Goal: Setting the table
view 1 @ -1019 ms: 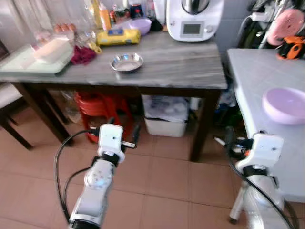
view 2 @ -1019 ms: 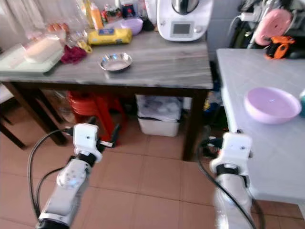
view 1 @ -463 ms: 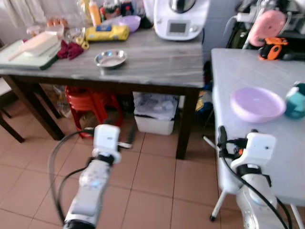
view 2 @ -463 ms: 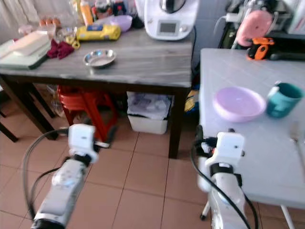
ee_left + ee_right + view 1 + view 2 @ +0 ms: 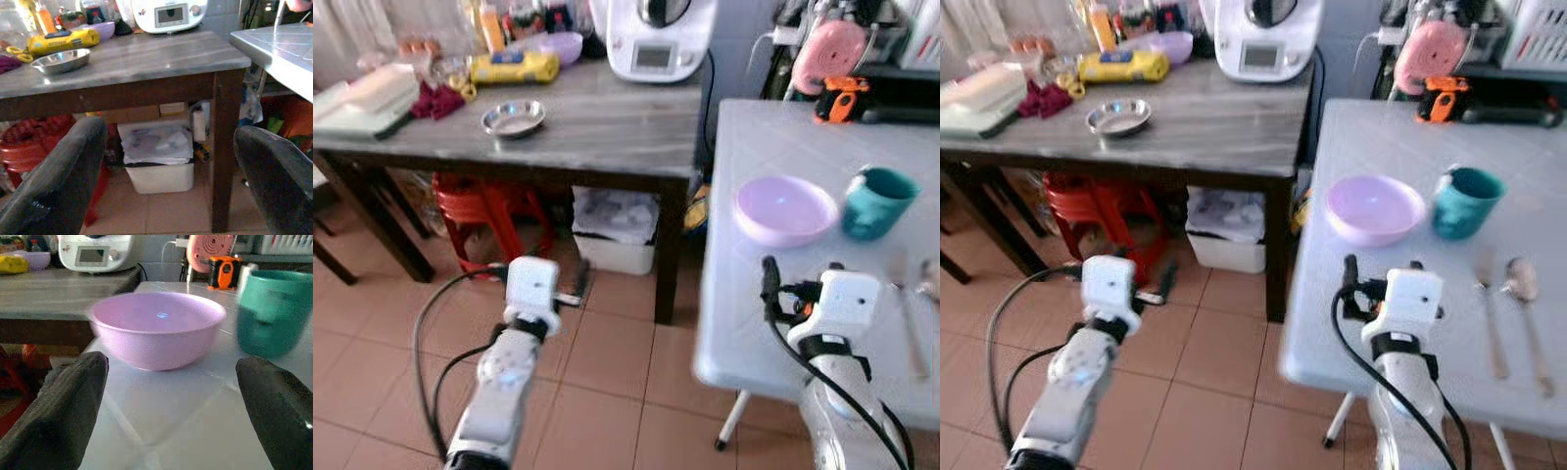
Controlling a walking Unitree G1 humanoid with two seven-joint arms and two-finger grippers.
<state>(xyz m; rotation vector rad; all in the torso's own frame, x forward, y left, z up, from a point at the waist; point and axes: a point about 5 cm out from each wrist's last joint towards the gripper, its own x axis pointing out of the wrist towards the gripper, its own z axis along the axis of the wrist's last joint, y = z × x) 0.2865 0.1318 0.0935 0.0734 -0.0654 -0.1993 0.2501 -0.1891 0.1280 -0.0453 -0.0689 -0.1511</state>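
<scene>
Table setting items lie on the white tiled table (image 5: 1400,147) at the right of the scene; nearest the robot, the right gripper (image 5: 1378,266) hovers over that table's near left part, its two black fingers (image 5: 58,406) spread apart and grasping nothing; the left gripper (image 5: 576,284) hangs lower at the left, above the tiled floor (image 5: 607,392), its fingers (image 5: 54,181) likewise spread and empty. Just beyond the right gripper sits a pink bowl (image 5: 1374,209), upright, near the table's left edge; a teal mug (image 5: 1465,201) stands just beside it on the right, apart from it; further right and nearer, a fork (image 5: 1490,304) and a spoon (image 5: 1526,299) lie side by side, handles toward the robot. At the far edge of the white table rest an orange and black tool (image 5: 1443,98) and a pink round object (image 5: 1428,54), blurred.

To the left stands a dark-legged wooden table (image 5: 607,127) with a grey top; under it, a red stool (image 5: 494,211) and a white bin (image 5: 617,230). On its top, going farther: a small steel dish (image 5: 513,118); a dark red cloth (image 5: 434,100) and a pale tray (image 5: 357,98) at the left; a yellow package (image 5: 511,67); a second purple bowl (image 5: 558,45); a white kitchen appliance (image 5: 651,39) with a small screen at the far right corner; bottles behind it are too blurred to identify.
</scene>
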